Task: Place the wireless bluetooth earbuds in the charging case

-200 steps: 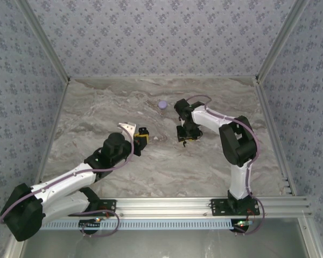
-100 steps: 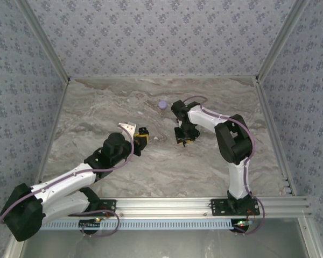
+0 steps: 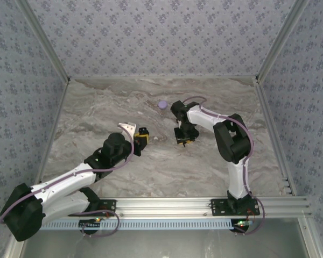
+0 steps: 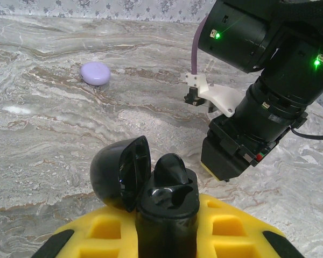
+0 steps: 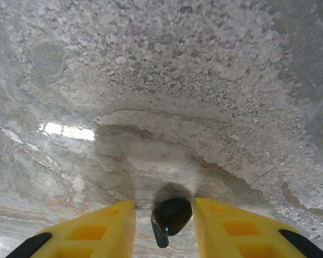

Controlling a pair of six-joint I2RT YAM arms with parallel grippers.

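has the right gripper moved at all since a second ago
Yes, slightly. In the top view the right gripper has shifted left, and its arm has swung with it, narrowing the gap to the small pale lilac round disc.

Marbled table (image 3: 97,107), lilac disc (image 3: 162,105), black earbud (image 5: 171,215) on it

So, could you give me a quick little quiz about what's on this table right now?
1. True or false: the charging case in the left jaws has its lid shut.
2. What lies between the right jaws? A) a coin B) an earbud C) nothing
3. What colour is the round disc on the table?
Key: 1 false, the lid is open; 2 B; 3 pale lilac.
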